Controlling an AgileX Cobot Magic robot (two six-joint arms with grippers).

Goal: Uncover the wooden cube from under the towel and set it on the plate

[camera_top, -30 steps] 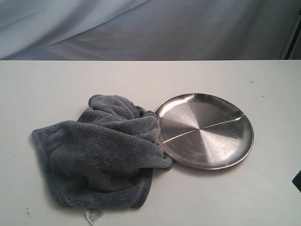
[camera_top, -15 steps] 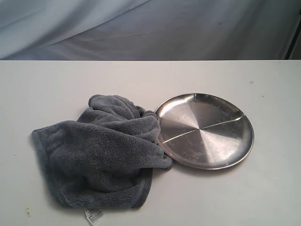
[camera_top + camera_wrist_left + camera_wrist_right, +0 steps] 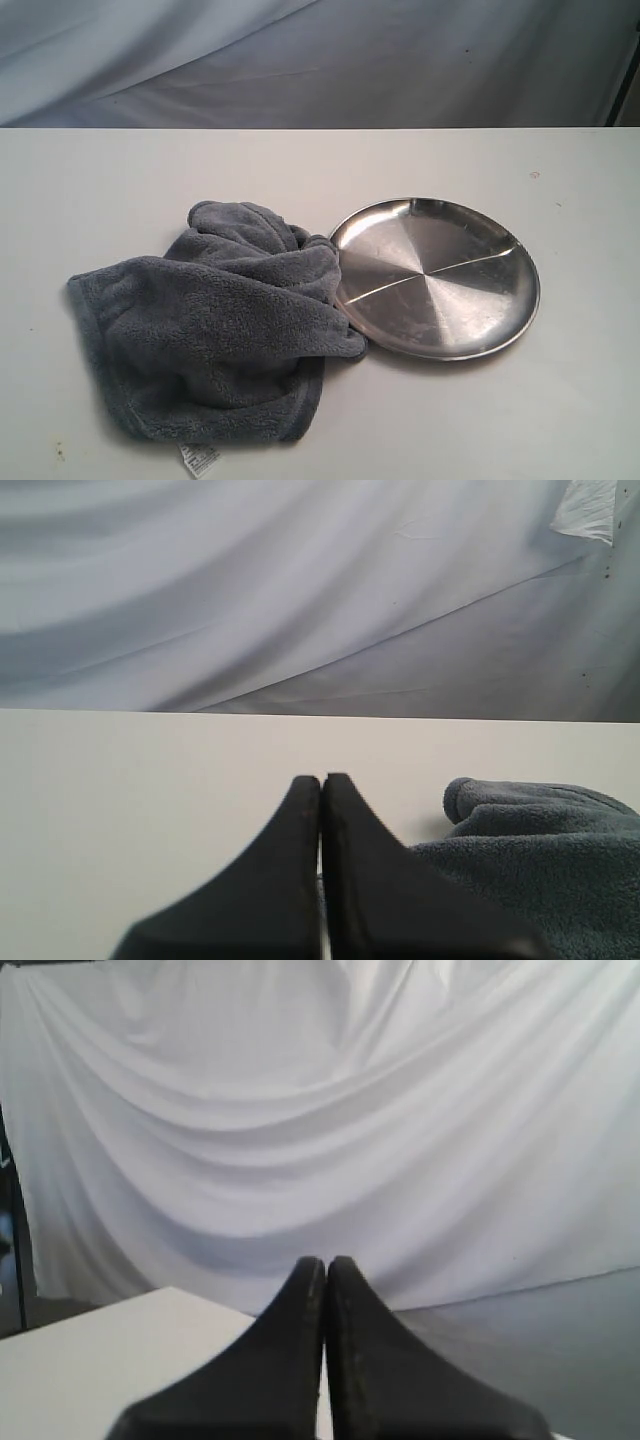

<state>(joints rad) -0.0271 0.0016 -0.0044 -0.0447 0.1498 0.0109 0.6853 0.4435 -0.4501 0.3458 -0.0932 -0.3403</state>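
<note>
The dark grey towel (image 3: 220, 335) lies bunched on the white table, its white label (image 3: 199, 459) at the near hem. Its right edge touches the round steel plate (image 3: 436, 277), which holds nothing. The wooden cube is hidden; no part of it shows. Neither arm appears in the exterior view. In the left wrist view my left gripper (image 3: 321, 780) is shut with nothing in it, low over the table beside the towel (image 3: 540, 850). My right gripper (image 3: 325, 1262) is shut and empty too, facing the white backdrop past a table corner.
A white draped backdrop (image 3: 320, 60) hangs behind the table's far edge (image 3: 320, 128). Bare tabletop (image 3: 100, 190) lies left of and behind the towel. A dark upright (image 3: 622, 90) stands at the far right.
A dark object at the exterior view's right edge one second ago has left the view. Towel and plate have not moved.
</note>
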